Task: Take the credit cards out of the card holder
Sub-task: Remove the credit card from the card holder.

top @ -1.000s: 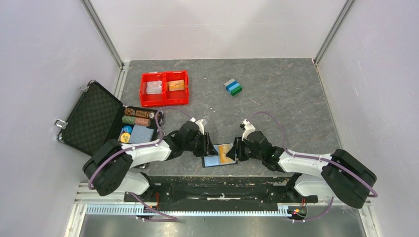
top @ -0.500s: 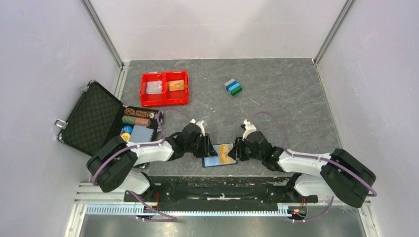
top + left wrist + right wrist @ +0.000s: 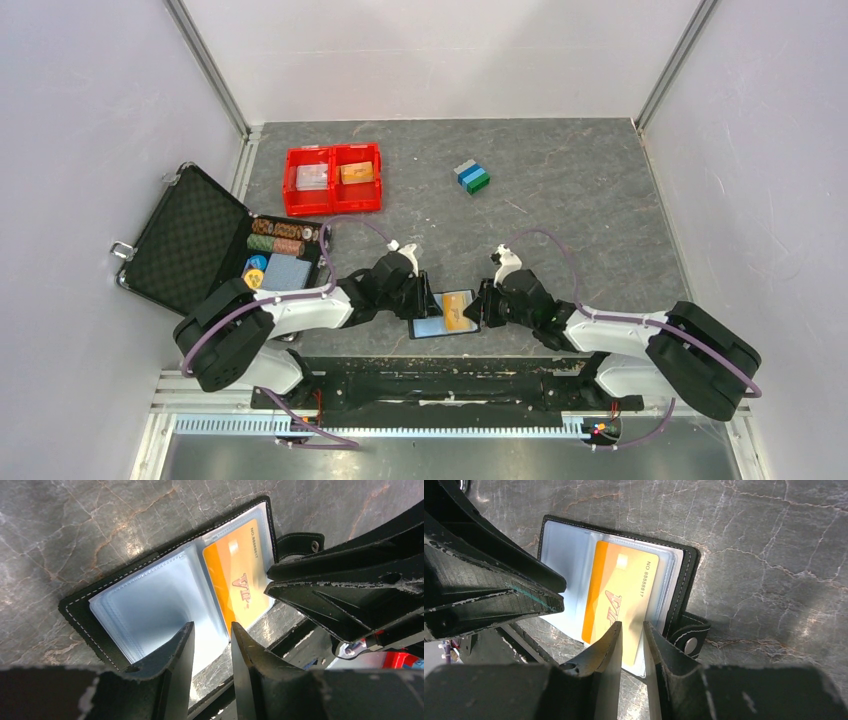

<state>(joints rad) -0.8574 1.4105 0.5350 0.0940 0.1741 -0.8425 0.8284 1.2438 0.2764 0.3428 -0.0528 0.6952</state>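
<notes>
Both arms reach low and inward, facing each other. Left end effector (image 3: 212, 630): fingers narrowly spread over the near edge of the open card holder (image 3: 150, 587). Right end effector (image 3: 632, 627): fingers narrowly spread, straddling the near edge of the sleeved orange credit card (image 3: 616, 595). The holder lies flat on the tabletop (image 3: 774, 555).
</notes>
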